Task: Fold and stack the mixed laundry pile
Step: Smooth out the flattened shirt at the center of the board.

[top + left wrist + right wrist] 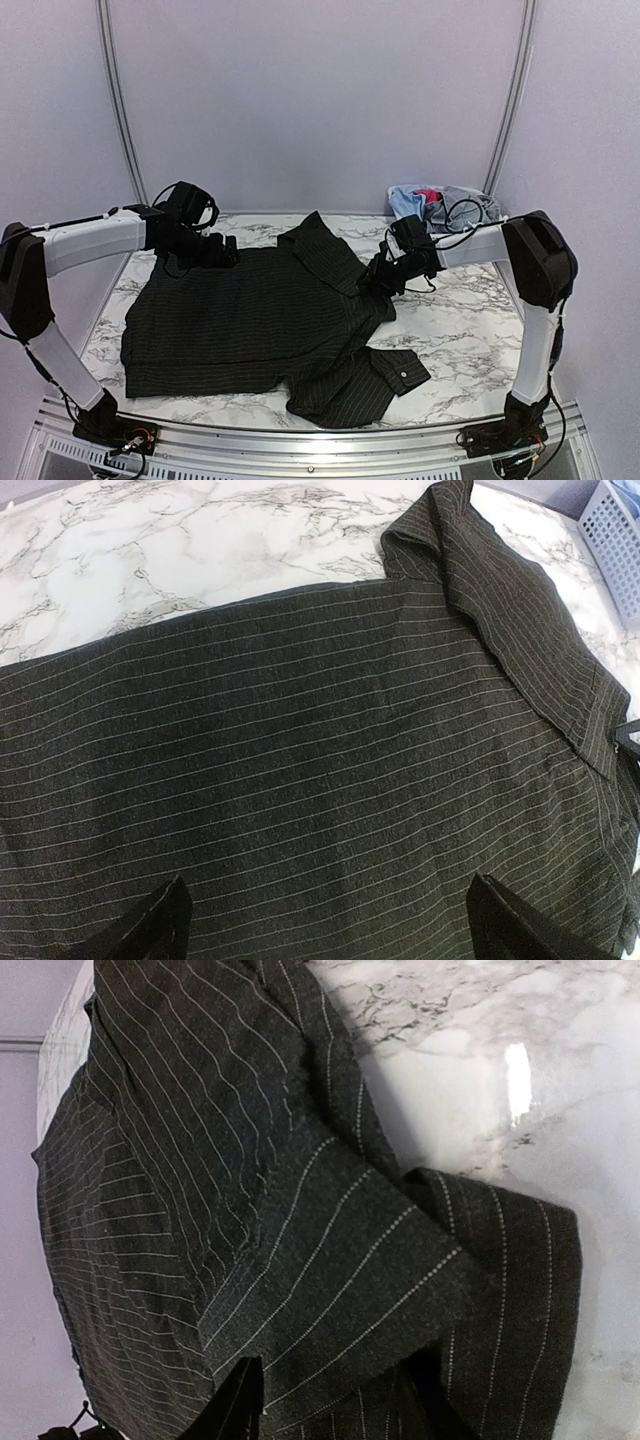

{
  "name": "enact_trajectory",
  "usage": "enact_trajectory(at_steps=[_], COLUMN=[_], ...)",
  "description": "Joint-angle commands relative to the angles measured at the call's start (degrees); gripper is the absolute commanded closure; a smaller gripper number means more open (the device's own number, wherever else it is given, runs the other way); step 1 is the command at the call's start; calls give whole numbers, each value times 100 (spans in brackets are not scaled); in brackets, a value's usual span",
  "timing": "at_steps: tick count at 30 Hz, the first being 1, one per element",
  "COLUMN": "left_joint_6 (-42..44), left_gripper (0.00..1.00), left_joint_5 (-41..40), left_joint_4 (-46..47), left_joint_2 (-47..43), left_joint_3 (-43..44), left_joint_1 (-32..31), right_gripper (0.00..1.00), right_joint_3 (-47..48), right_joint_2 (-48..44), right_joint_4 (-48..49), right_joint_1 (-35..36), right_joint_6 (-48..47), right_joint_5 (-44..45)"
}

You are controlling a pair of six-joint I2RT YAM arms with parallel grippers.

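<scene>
Marble table [470, 320]: black pinstriped shirt [250, 320] lies spread mid-table. Likely soft, limp and light; best taken at the shoulder seams or hem. Left gripper [335, 935] jaws wide apart above it. Right gripper [328, 1405] is closing on a sleeve-side fold.

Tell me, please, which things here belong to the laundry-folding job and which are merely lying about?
Belongs to the job:
- black pinstriped shirt, spread on the table
- heap of garments, light blue, grey and pink-red, at the far right corner

Merely there:
- white lattice basket
- marble table
</scene>
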Motion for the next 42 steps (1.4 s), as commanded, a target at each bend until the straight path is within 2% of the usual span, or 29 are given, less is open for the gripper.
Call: enact_trajectory(at_steps=[1,3,8,9,15,18,20,25,26,27,28,30,31,33,37,42], left_joint_6=[128,144,185,186,204,195,183,92,69,52,46,51,60,76,92,-26], left_gripper=[1,1,1,1,1,1,1,1,1,1,1,1,1,1,1,1], left_joint_5=[99,106,126,126,126,126,268,178,178,178,178,178,178,221,404,595], left_joint_4=[23,28,28,28,25,28,22,21,13,13,14,17,19,16,15,16], left_joint_2=[98,106,93,87,-25,-175,-308,-559,-593,-623,-646,-684,-689,-682,-688,-710], left_joint_3=[147,152,123,118,7,-125,-213,-382,-405,-421,-441,-485,-502,-560,-732,-1094], left_joint_1=[72,113,259,286,493,608,687,876,925,952,974,1000,1002,1001,1000,1000], right_gripper=[66,73,98,100,100,100,100,100,86,65,49,33,29,27,28,32], right_joint_3=[-67,-22,225,288,1089,2390,3524,7213,7546,7562,7326,6266,5649,4758,3909,2690], right_joint_2=[18,27,69,66,209,841,1626,3810,4023,4079,3975,3420,3064,2375,1631,1021], right_joint_4=[601,654,723,783,1757,1931,2070,1879,1815,1798,1725,1493,1443,1202,-18,-615], right_joint_1=[13,7,-35,-45,-43,-27,2,61,36,8,-29,-73,-95,-146,-156,214], right_joint_6=[571,647,681,685,743,688,676,727,763,786,730,285,-14,-559,-1675,-2160], right_joint_5=[-118,-120,-174,-204,-571,-821,-1024,-1425,-1415,-1444,-1540,-1534,-1467,-1360,-1205,-1060])
